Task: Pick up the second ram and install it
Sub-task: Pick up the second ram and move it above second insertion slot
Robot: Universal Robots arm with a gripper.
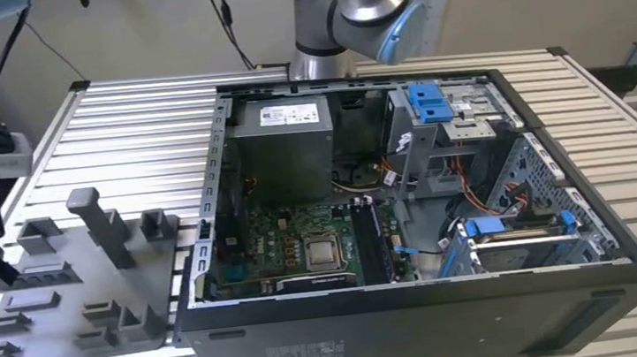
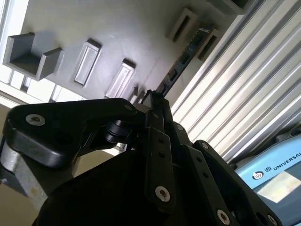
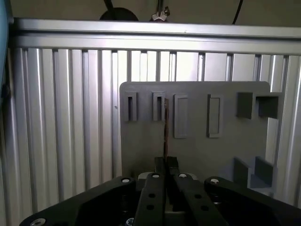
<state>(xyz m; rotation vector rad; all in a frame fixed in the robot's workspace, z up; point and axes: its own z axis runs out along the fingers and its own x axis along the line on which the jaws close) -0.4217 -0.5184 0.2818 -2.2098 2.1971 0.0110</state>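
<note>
Grey plate [image 3: 221,150]: second ram [image 3: 165,136] between jaws

Gripper [image 3: 166,164]: body was cut off at the edge in both wrist views; in the exterior view it was sliced by that view's left edge.
Second ram [image 3: 165,127]: was seen edge-on in the first wrist view, so its chips and label were hidden there; its near end was buried between the 2 clamped fingers [image 3: 157,188].
Fixture plate [image 3: 197,150]: near part was hidden behind the gripper; in the second wrist view it ran off the edges.
Arm [image 1: 348,2]: was cut off by the exterior view's top edge.
Motherboard [image 1: 301,242]: slots were too small to tell whether filled; the part toward the exterior view's right lay hidden under the drive cage [image 1: 429,158].
Computer case [image 1: 429,327]: front was just clear of the bottom edge.
</note>
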